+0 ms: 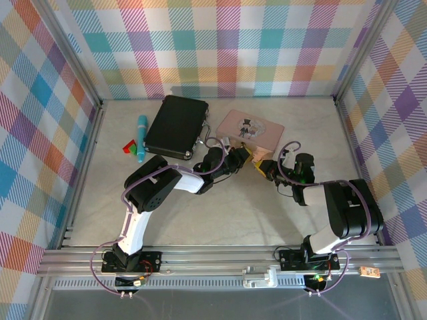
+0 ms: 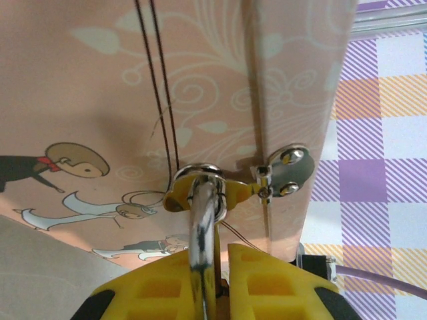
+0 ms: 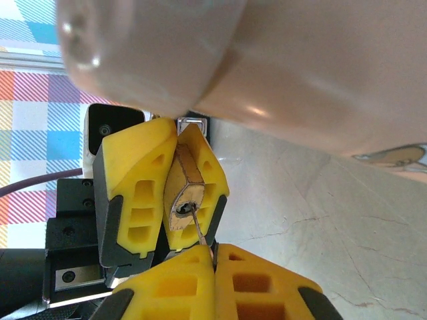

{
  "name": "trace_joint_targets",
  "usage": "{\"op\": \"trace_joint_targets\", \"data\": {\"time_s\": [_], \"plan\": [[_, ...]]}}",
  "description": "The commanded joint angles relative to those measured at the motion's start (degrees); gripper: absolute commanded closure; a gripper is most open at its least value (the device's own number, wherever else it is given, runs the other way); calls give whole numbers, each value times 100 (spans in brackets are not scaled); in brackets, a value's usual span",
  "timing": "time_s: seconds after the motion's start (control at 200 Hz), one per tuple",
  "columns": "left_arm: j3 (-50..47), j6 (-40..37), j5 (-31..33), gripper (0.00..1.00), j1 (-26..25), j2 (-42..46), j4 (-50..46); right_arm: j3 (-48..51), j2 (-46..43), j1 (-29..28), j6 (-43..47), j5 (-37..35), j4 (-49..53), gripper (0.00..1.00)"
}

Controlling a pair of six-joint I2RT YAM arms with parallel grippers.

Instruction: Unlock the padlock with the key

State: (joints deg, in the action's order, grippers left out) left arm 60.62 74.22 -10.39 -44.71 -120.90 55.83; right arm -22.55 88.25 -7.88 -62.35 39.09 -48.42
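The left gripper [image 2: 215,259] is closed tight on the padlock [image 3: 181,193]. In the right wrist view its two yellow fingers [image 3: 140,193] press against either side of the small brass body, and the end with the keyhole faces the camera.

The padlock hangs at the near edge of the pink tin [image 2: 100,80]. Its silvery shackle [image 2: 202,220] rises from between the fingers and loops through a yellowish tab at the tin's seam. Just beside the tab is a small metal latch plate [image 2: 287,170] with two rivets.

The right gripper [image 3: 215,253] is fully closed, and a thin sliver of metal, the key [image 3: 198,228], sticks out from between its pads. The tip of the key sits at the keyhole and seems to be inside it. So little of the blade shows that its depth cannot be told.

From above, the two grippers meet nose to nose above the table [image 1: 220,213], right at the front of the tin. A black case [image 1: 175,125] lies to the tin's left, close to it, and a teal pen-like stick [image 1: 141,137] rests further left, beside the case.
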Motion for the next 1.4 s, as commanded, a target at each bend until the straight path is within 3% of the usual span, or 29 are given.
{"op": "trace_joint_targets", "data": {"time_s": [0.0, 0.5, 1.03, 1.395], "plan": [[-59, 109, -660, 100, -310, 127, 586, -321, -14, -56, 62, -288, -221, 100], [-72, 294, -394, 100, -299, -43, 776, -248, -589, -69, 285, -552, 373, 100], [-104, 979, 694, 100, -299, -40, 898, 196, -453, -310, 101, -779, 142, 100], [11, 1439, 713, 100, -310, -66, 993, 294, -68, -478, 72, -846, -196, 100]]}}
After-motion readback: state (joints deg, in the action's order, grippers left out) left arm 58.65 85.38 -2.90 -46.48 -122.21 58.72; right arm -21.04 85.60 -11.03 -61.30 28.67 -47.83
